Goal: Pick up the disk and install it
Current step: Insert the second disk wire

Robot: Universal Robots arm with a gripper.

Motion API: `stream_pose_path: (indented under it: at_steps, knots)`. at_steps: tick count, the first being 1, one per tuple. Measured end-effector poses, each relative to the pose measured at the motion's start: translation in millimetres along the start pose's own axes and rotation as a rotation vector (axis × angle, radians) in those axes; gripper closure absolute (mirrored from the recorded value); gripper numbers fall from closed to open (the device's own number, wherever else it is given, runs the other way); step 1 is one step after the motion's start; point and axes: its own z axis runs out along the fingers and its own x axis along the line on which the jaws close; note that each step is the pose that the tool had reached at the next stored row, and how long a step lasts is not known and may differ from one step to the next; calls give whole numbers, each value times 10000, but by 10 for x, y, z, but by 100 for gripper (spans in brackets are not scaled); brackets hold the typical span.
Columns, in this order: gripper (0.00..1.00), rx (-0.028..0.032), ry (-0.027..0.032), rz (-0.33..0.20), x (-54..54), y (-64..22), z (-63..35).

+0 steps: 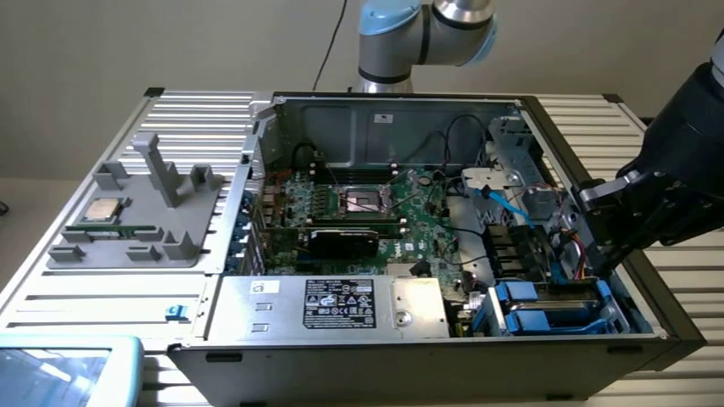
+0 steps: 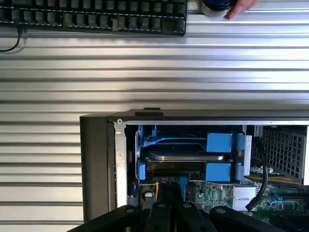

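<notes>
The bench (image 2: 154,67) is ribbed, shiny metal. The disk (image 2: 186,155) looks like smooth grey metal, with glossy blue plastic rails (image 2: 219,142). The computer case (image 1: 453,352) is matt black outside. The power supply box (image 1: 328,301) is bare silver metal with a paper label.

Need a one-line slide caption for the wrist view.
Shut gripper poised beside the disk in its blue drive bay.

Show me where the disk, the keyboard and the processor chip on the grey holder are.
disk (image 2: 186,155): wrist view, on its silver edge between the blue rails.
keyboard (image 2: 96,17): wrist view, on its black keys.
processor chip (image 1: 105,209): exterior view, on its silver top.
</notes>
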Motion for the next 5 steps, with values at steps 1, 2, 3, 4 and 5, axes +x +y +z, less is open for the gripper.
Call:
stream_pose_path:
  at_steps: [1,2,3,4,5]
  knots:
    - [89,-1,0,0,0,0,0]
    - [89,-1,0,0,0,0,0]
    - [89,-1,0,0,0,0,0]
    - [89,-1,0,0,0,0,0]
    - [89,0,0,0,0,0,0]
